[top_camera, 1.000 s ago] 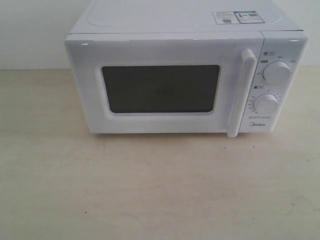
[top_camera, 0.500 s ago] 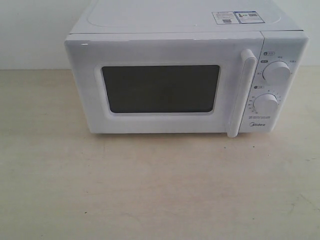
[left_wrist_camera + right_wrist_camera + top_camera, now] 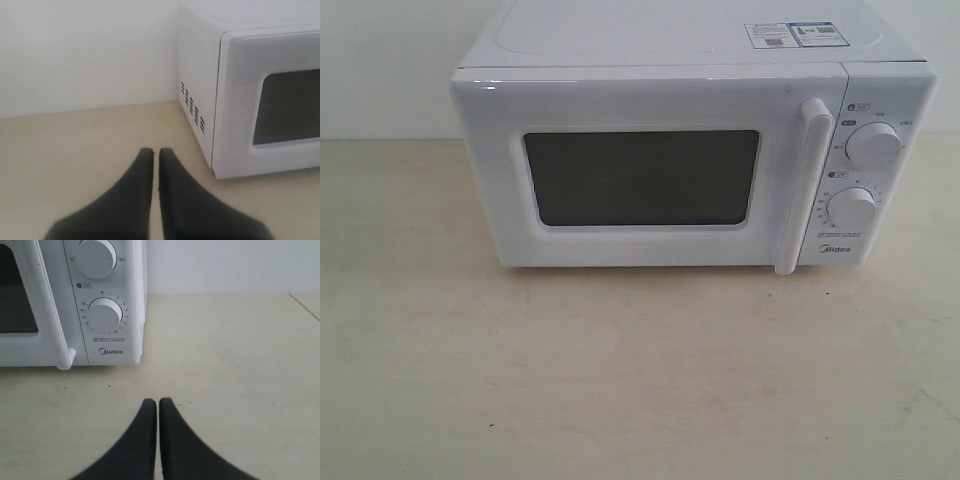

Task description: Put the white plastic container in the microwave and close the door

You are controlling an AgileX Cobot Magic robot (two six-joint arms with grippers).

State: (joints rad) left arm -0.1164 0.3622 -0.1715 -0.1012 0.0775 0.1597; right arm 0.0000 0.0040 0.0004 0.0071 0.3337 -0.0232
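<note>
Well, only my left gripper has moved this past second: it and my right gripper (image 3: 158, 402) are pinched shut, empty, the microwave (image 3: 690, 60) at twelve o'clock has its door (image 3: 640, 100) closed, the container unseen, so perhaps already inside.

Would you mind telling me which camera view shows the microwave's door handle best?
The exterior view: the whole handle shows, top to bottom. The right wrist view cuts off its top; the left wrist view misses it entirely.

We see open table (image 3: 620, 380) in front of the microwave (image 3: 660, 40) and along both its flanks; the door (image 3: 640, 180) sits shut, its bar handle (image 3: 803, 185) jutting forward.
</note>
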